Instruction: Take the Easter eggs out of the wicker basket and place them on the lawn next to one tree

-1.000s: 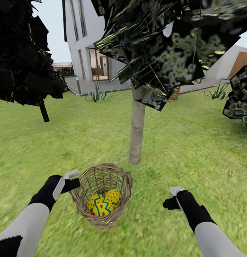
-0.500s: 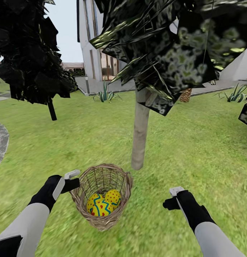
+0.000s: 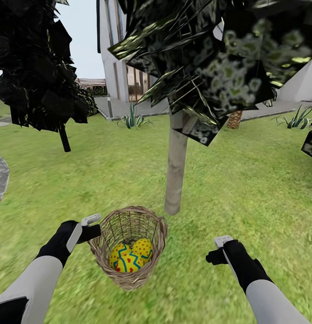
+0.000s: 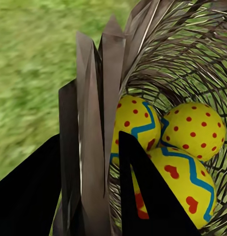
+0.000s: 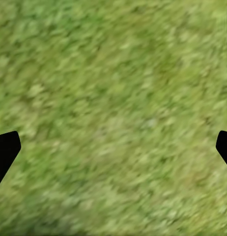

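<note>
I am carrying the basket (image 3: 130,245) toward the tree (image 3: 176,173), and all three eggs (image 3: 128,257) lie in its bottom, so none is out yet. My left gripper (image 3: 93,228) is clamped on the basket's rim, one finger inside and one outside the weave in the left wrist view. The trunk stands just beyond the basket, so I judge the next move is to set it on the lawn (image 3: 246,180) and reach in. My right gripper (image 3: 217,249) hangs spread wide and empty over the grass, forearm stretched forward.
</note>
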{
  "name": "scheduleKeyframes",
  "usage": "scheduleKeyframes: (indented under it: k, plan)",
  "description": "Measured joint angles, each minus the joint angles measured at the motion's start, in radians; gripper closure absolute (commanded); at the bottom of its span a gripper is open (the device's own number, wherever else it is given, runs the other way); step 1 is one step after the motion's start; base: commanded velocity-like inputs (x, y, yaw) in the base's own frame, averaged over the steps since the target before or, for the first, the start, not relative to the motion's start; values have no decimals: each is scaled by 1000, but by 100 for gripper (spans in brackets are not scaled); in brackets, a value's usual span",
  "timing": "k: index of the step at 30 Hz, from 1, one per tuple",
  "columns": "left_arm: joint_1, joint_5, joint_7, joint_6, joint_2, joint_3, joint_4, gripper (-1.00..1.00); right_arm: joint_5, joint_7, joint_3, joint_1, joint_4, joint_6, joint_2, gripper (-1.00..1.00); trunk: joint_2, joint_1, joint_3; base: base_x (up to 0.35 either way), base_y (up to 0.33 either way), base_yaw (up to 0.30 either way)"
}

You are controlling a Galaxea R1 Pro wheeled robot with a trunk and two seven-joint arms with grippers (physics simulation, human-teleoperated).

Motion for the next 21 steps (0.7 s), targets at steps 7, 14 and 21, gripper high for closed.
scheduleKeyframes:
  k: [7,14,21]
  plan:
    - [0,1,0,0,0,0,0,100,0,0,0,0,0,0,0,-100,-49,27,-22,0,0,0]
    - [0,2,0,0,0,0,1,100,0,0,0,0,0,0,0,-100,-98,54,-44,0,0,0]
    - [0,2,0,0,0,0,1,100,0,0,-1,0,0,0,0,-100,-147,81,-66,0,0,0]
